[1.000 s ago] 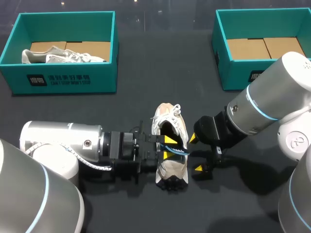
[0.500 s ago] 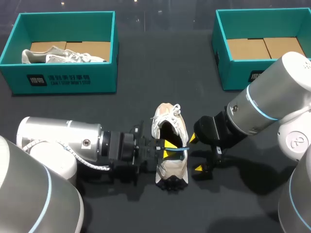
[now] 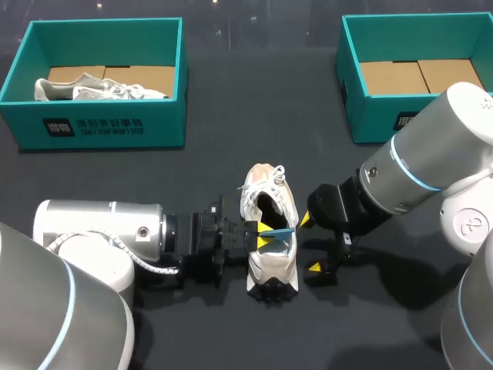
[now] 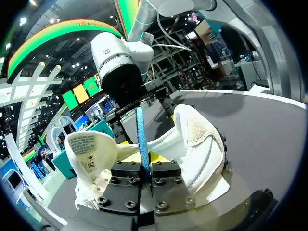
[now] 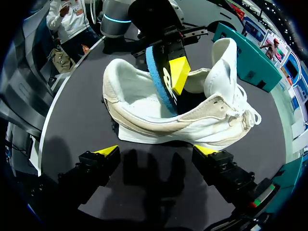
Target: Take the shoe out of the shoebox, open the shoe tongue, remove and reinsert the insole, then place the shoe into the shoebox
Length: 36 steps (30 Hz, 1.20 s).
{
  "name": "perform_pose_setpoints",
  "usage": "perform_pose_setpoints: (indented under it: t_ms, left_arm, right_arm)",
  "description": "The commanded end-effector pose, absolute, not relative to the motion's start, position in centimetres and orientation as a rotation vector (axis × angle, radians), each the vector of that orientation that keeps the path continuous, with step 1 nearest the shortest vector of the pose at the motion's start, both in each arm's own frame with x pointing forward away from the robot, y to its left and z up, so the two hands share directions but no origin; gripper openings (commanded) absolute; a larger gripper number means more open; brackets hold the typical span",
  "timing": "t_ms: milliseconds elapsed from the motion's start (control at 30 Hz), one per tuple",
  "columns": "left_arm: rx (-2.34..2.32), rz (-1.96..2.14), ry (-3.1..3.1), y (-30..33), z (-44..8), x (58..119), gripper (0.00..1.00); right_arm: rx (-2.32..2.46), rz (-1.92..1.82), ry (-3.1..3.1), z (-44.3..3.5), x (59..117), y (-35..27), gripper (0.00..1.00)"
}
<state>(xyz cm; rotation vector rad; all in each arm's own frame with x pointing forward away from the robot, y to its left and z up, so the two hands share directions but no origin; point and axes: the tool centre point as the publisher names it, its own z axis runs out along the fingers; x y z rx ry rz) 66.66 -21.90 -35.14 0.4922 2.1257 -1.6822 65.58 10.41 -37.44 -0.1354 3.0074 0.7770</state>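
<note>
A white and beige shoe (image 3: pixel 271 266) lies on the dark table's middle, its opening up and its tongue (image 4: pixel 89 147) folded back. My left gripper (image 3: pixel 264 234) sits over the opening, shut on the edge of a thin blue insole (image 3: pixel 282 230). That insole (image 4: pixel 142 134) stands on edge between the fingers and partly sticks out of the shoe (image 4: pixel 202 144). My right gripper (image 3: pixel 310 243) hangs open just right of the shoe, not touching it. In the right wrist view the shoe (image 5: pixel 144 120) lies ahead of my right gripper (image 5: pixel 158 151), with the insole (image 5: pixel 156 84) rising from it.
A teal shoebox (image 3: pixel 104 127) at the back left holds another pale shoe (image 3: pixel 100 89). A second teal shoebox (image 3: pixel 370 116) at the back right shows only cardboard inside. Bare dark tabletop lies between the boxes and the shoe.
My left gripper's fingers closed on the blue insole, and the arm moved down slightly. The right arm and the shoe stayed put.
</note>
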Motion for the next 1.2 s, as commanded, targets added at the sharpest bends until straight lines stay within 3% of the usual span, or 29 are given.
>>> perform_pose_setpoints:
  t_ms: [33,100,167,200,400,633,800,933,1200]
  left_arm:
    - [0.479,-1.691,2.13,-22.0,-36.3,67.1,0.0]
    - [0.479,-1.71,2.125,-21.9,-35.9,66.8,0.0]
    - [0.485,-1.719,2.115,-21.7,-35.3,66.6,0.25]
    - [0.488,-1.725,2.108,-21.7,-35.1,66.4,0.27]
    - [0.519,-1.77,2.068,-21.6,-33.2,65.4,0.28]
    - [0.603,-1.781,2.062,-22.6,-31.9,64.0,0.37]
    - [0.637,-1.755,2.058,-23.4,-31.6,63.5,0.32]
    - [0.659,-1.737,2.051,-23.7,-31.3,63.4,0.0]
    - [0.678,-1.591,2.085,-23.6,-34.0,64.5,0.0]
  right_arm:
    - [-0.134,0.775,3.006,-37.5,65.5,10.5,1.0]
    - [-0.134,0.775,3.006,-37.5,65.5,10.5,1.0]
    - [-0.134,0.775,3.006,-37.5,65.5,10.5,1.0]
    - [-0.134,0.775,3.006,-37.5,65.5,10.5,1.0]
    - [-0.134,0.775,3.006,-37.5,65.5,10.5,1.0]
    - [-0.134,0.775,3.006,-37.5,65.5,10.5,1.0]
    - [-0.134,0.775,3.006,-37.5,65.5,10.5,1.0]
    - [-0.134,0.775,3.006,-37.5,65.5,10.5,1.0]
    - [-0.134,0.775,3.006,-37.5,65.5,10.5,1.0]
